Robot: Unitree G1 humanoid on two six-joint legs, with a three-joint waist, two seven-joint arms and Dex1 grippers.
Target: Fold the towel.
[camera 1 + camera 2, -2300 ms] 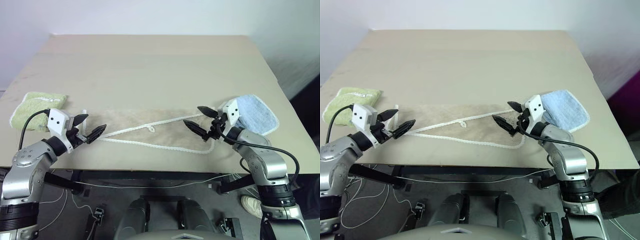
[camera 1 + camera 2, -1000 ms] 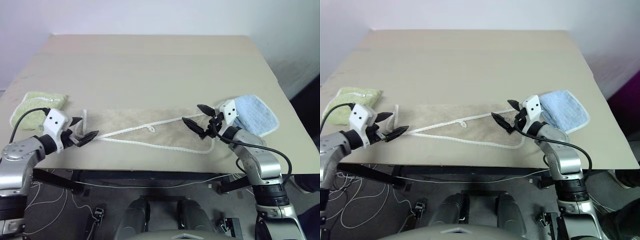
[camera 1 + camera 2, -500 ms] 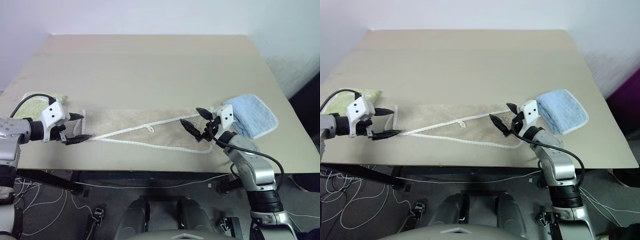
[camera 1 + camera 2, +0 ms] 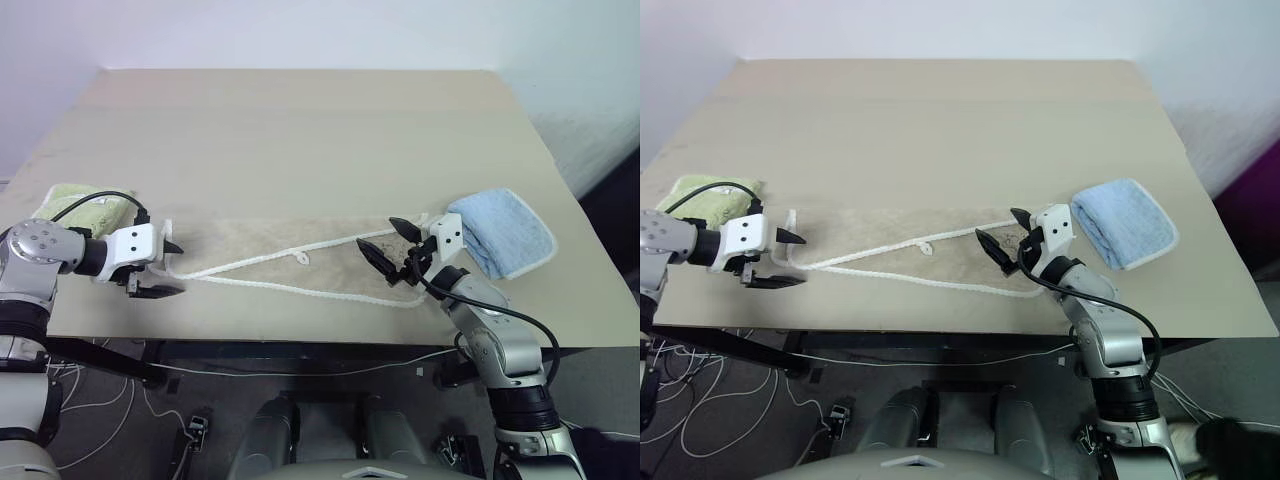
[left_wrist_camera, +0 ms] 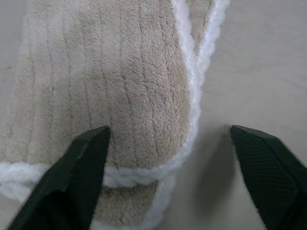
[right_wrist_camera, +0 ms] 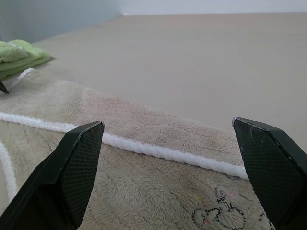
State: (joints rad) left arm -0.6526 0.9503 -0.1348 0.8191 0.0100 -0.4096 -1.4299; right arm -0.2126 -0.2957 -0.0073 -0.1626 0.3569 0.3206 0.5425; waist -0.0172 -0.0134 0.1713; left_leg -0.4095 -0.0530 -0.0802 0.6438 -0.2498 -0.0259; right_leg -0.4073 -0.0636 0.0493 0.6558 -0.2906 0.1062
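Your towel (image 4: 300, 258) lies flat as a long folded strip along the table's (image 4: 300, 130) near edge, its white corded edge running diagonally across the top, with a small white loop near the middle. A small dark embroidered motif sits on the pile near the towel's right end, seen in the right wrist view; no lettering can be read there. No labels or brand marks are legible anywhere.

Your left gripper (image 4: 168, 268) sits at the towel's left end, jaws apart and straddling the corded corner without closing on it. Your right gripper (image 4: 385, 240) hovers over the towel's right end, jaws wide, holding nothing.

A light green towel (image 4: 75, 200) lies folded near the table's left edge. A light blue towel (image 4: 500, 232) lies folded near the right edge.
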